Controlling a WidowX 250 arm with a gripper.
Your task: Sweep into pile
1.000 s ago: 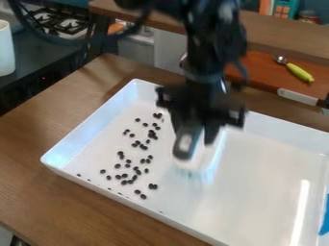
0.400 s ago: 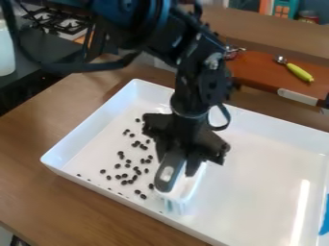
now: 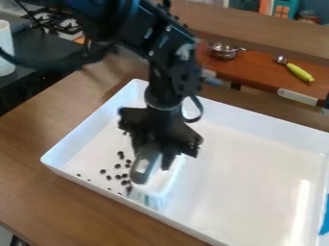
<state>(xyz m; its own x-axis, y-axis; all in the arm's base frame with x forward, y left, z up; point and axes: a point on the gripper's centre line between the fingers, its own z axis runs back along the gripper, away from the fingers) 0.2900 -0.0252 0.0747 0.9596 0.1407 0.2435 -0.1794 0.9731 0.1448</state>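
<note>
- Over the left part of the white tray (image 3: 263, 178), the black gripper (image 3: 156, 164) hangs down, and the arm comes to it from the upper left.
- The fingers are closed around the grey handle of the brush (image 3: 145, 166), so they are holding it; how narrow the space between them is, one cannot tell.
- The brush is inside the tray, near its front wall. The handle leans, with its pale oval hole visible, and the pale bristles are at the lower end, pointing to the tray floor.
- The small dark beans (image 3: 118, 166) lie on the tray floor in a loose group, to the left of the brush. Some are just beside the bristles, and a few lie near the front wall, toward the left corner.
- The tray is standing on the brown wooden table (image 3: 38, 129). At its right end there is a blue thing (image 3: 324, 218), cut by the edge of the view.
- Behind the tray, on a reddish shelf (image 3: 257, 67), there are a metal pot (image 3: 222, 51) and a spoon with a yellow-green handle (image 3: 298, 72).
- At the upper left are a stove (image 3: 64, 30) and a white cylinder (image 3: 6, 48).
</note>
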